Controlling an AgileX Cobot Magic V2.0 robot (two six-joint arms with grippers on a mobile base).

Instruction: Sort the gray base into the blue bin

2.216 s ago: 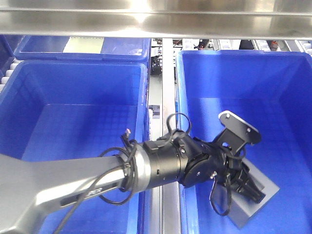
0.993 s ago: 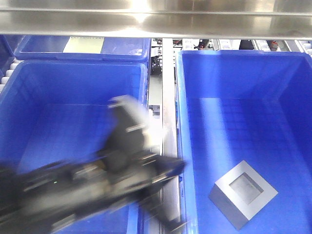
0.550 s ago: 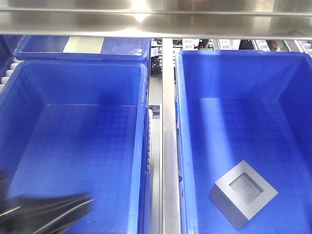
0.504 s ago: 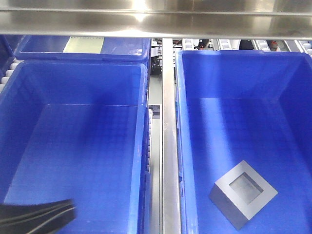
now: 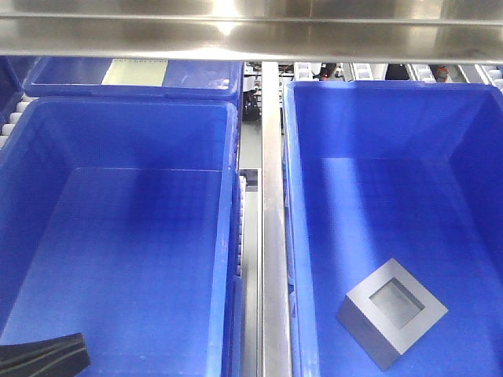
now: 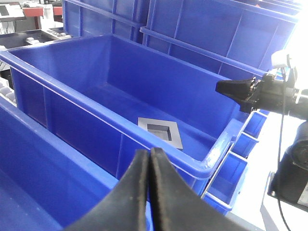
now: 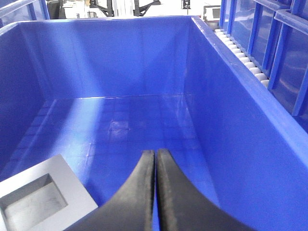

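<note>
The gray base (image 5: 393,312) lies alone on the floor of the right blue bin (image 5: 377,118), near its front, with the square recess facing up. The left wrist view shows it beyond the bin's rim (image 6: 110,118) as a gray base (image 6: 160,131). My left gripper (image 6: 149,151) is shut and empty, outside the bin on its near side. Only a black piece of that arm (image 5: 43,355) shows at the front view's bottom left. My right gripper (image 7: 155,153) is shut and empty, held nearly level at the near side of the right bin.
A second blue bin (image 5: 118,236) stands left of the steel rail (image 5: 269,236). Behind it is a third bin (image 5: 204,78) holding a pale sheet (image 5: 134,72). A steel shelf edge (image 5: 251,35) runs across the top. More blue crates (image 6: 216,29) are stacked behind.
The left arm let go of the gray base in the right bin, then swung out to the left and up, almost leaving the front view. The base stays where it was set.
</note>
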